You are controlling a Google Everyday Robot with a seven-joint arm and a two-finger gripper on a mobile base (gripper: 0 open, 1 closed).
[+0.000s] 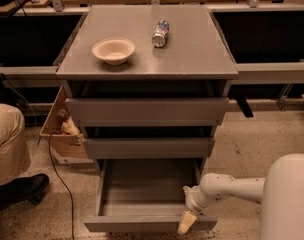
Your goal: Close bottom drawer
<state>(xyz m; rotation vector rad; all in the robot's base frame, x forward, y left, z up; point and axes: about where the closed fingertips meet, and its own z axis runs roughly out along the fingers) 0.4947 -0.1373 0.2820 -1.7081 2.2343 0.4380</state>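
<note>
The bottom drawer (pixel 142 189) is the lowest of three grey drawers. It stands pulled far out, showing its empty shallow grey box, with its flat front panel (pixel 142 225) at the bottom edge of the view. My gripper (pixel 187 222) comes in from the right on a white arm (pixel 232 186). Its pale tip hangs down at the right end of the front panel, over the drawer's front right corner.
A cream bowl (pixel 113 50) and a can on its side (pixel 160 33) lie on the grey cabinet top (pixel 192 59). A person's leg and black shoe (pixel 12 159) are at the left. A cardboard box (pixel 62 129) and a black cable (pixel 59 184) lie left of the cabinet.
</note>
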